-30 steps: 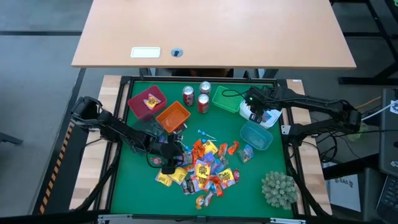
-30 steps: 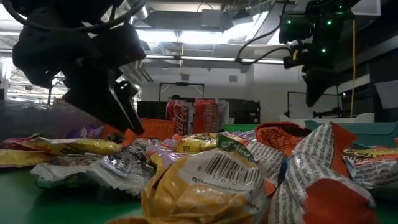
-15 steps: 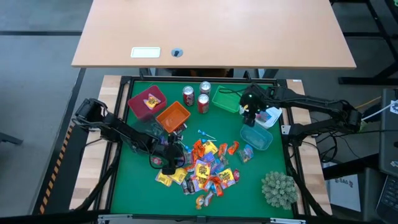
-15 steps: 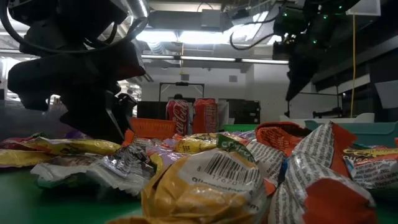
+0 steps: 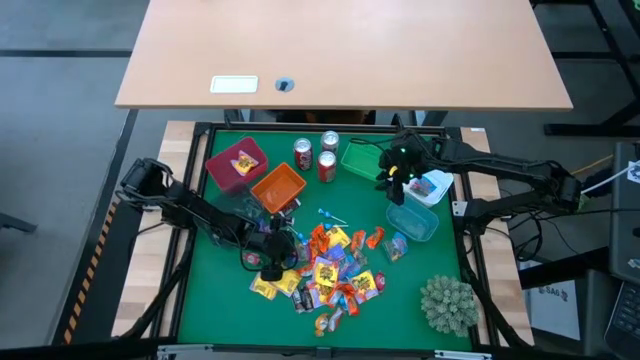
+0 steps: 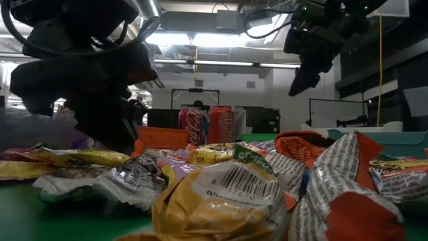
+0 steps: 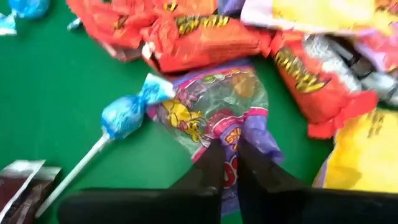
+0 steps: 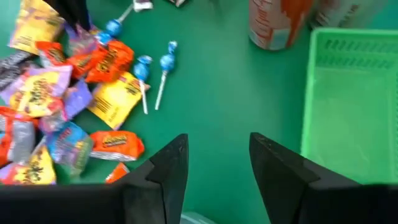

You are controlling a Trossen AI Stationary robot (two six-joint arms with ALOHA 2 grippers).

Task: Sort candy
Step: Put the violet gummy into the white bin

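The candy lies in a loose heap on the green mat, with blue lollipops at its far edge. My left gripper is down at the heap's left edge, shut on a purple-wrapped candy. A blue lollipop lies beside that candy. In the low view my left gripper is the dark mass at the left. My right gripper hangs open above the mat beside the green bin. Nothing is between its fingers. My left gripper pinches one end of the purple wrapper between its two fingers. The fingers come from above, slanting toward the heap. The rest of the candy lies flat on the mat against the orange and yellow sweets.
A maroon bin, an orange bin, a white bin and a teal bin ring the heap's far side. Soda cans stand at the back. A spiky plant ball sits near right.
My left gripper has dropped lower onto the heap's left edge. My right gripper has moved toward the table's left edge, from above the white bin to beside the green bin.
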